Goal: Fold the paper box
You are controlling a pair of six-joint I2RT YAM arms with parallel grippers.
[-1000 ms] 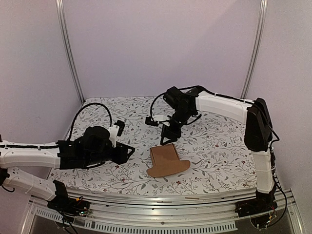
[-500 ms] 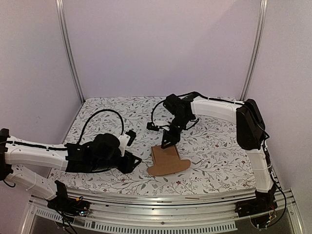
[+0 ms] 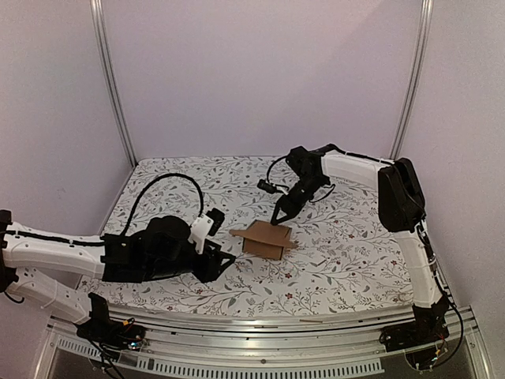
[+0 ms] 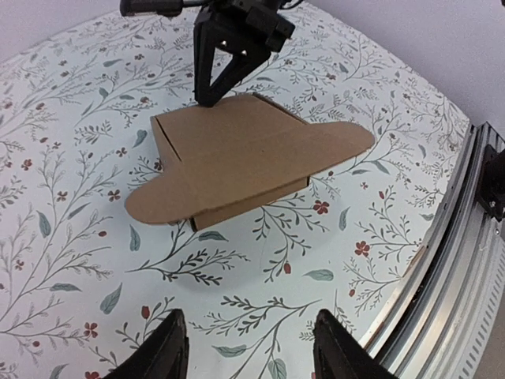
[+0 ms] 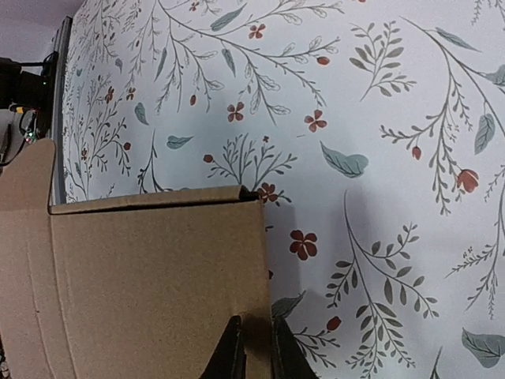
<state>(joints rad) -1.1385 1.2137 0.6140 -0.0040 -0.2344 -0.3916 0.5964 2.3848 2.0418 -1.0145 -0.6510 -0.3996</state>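
Our right gripper (image 3: 278, 222) has just pinched the far edge of the paper box (image 3: 263, 238), raising it mid-worktop (image 3: 347, 253), so folding can begin, while our left gripper (image 4: 252, 351) waits open nearby.

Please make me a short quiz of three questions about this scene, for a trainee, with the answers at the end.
1. True or false: the left gripper touches the cardboard box.
2. Which gripper pinches an edge of the box? A) left B) right C) neither
3. Fill in: the left gripper's fingers stand ____.
Key: 1 false, it hangs short of the box. 2 B, the right gripper. 3 open.
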